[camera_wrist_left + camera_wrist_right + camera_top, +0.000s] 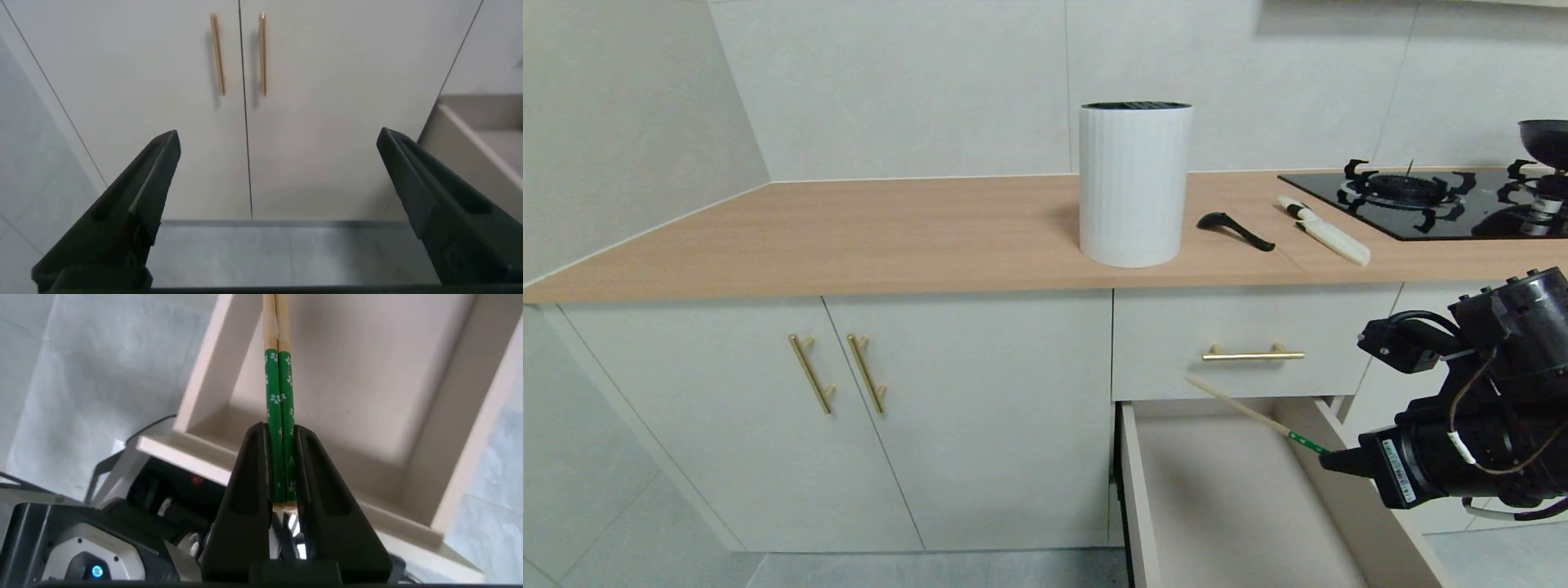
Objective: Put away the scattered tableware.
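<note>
Between the pinched black fingers (pixel 245 490) of the right claw (pixel 279 437) sits the green-printed end of a pair of pale wooden chopsticks (pixel 278 376), gripped tight. Their bare tips angle ahead of the claw over the open beige drawer (pixel 1225 506) just below it. That looks like the drop-off step: next, lower the pair toward the drawer floor and release it lying flat. Off by the cupboard doors (pixel 327 122), the left claw (pixel 278 140) hangs spread wide, holding nothing. Farther beyond and above the right claw, on the wooden countertop (pixel 890 237), a black spoon (pixel 1232 229) and a white-bladed knife (pixel 1327 231) lie beside a tall white ribbed cylinder (pixel 1134 184), not yet put away.
</note>
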`<state>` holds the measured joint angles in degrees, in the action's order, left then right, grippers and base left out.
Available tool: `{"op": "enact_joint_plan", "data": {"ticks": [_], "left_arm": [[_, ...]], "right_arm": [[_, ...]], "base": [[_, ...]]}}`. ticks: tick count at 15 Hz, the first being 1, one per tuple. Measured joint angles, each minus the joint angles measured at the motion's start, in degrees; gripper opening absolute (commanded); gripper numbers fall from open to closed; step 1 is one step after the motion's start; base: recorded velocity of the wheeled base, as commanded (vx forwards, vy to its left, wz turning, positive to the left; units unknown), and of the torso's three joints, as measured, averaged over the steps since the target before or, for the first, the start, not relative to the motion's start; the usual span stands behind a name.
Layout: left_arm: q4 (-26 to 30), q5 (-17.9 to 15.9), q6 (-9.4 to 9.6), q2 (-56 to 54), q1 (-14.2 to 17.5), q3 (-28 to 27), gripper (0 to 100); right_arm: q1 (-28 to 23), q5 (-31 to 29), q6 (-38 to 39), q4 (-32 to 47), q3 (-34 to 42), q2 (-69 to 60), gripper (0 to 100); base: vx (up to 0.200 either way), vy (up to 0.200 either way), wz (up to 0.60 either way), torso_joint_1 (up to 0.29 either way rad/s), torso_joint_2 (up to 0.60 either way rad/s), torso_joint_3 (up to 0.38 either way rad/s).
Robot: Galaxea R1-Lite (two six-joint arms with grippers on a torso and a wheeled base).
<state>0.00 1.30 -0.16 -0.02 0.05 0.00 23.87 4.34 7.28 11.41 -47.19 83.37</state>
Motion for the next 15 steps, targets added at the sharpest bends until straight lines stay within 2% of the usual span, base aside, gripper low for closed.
{"op": "enact_joint_plan", "data": {"ticks": [6,15], "left_arm": [[-0.10,0.00,0.00,0.00,0.00,0.00,100],[-0.07,0.00,0.00,0.00,0.02,0.00,100]], "right_arm": [[0.27,0.01,0.02,0.00,0.04,0.74,0],[1.21,-0.95,-0.02,-0.17,-0.94,4.25,0]], "base": [[0.000,0.000,0.00,-0.111,0.39,0.280],[0.000,0.000,0.00,-0.006,0.02,0.011]]}}
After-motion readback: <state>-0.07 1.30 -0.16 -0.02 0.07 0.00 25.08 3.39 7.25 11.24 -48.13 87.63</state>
